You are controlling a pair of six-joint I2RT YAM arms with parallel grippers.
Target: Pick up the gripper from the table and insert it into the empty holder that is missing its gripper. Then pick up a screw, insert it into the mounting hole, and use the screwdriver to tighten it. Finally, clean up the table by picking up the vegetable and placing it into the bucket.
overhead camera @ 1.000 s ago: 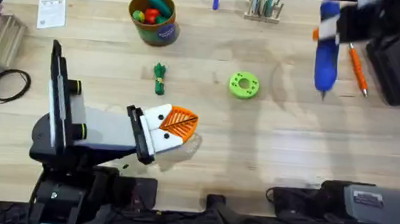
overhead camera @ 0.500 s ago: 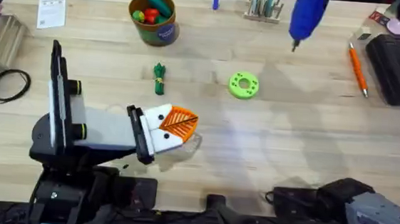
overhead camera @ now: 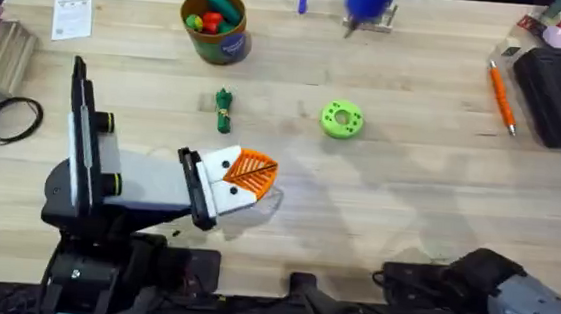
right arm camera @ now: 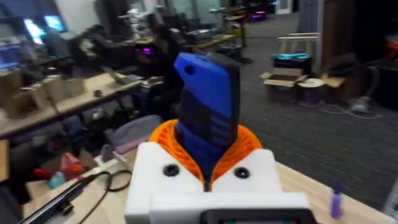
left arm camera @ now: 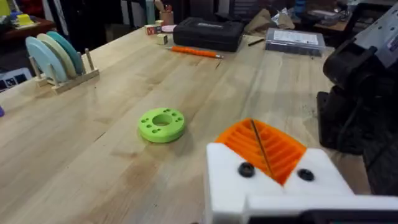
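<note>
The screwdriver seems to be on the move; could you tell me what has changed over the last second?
The screwdriver, clamped in the right hand, travelled from the table's far right toward the far middle. The left hand, the vegetable, the green disc and the bucket stayed put.

Bright blue on the screwdriver (right arm camera: pixel 207 99), clamped between orange ribbed pads and white blocks of the right gripper (right arm camera: pixel 208 165). Same white and ribbed orange on the left gripper (overhead camera: pixel 244 177), black on the arm behind. Lime green on the round disc (overhead camera: pixel 342 119). Left of the disc, dark green on the vegetable (overhead camera: pixel 223 109). Beyond the vegetable, tan bucket (overhead camera: pixel 221 40) with dark blue-green label, red, yellow and green inside. Right of the disc, orange on a pen-like tool (overhead camera: pixel 501 96). Pale wood grain on the table (overhead camera: pixel 409 177).
</note>
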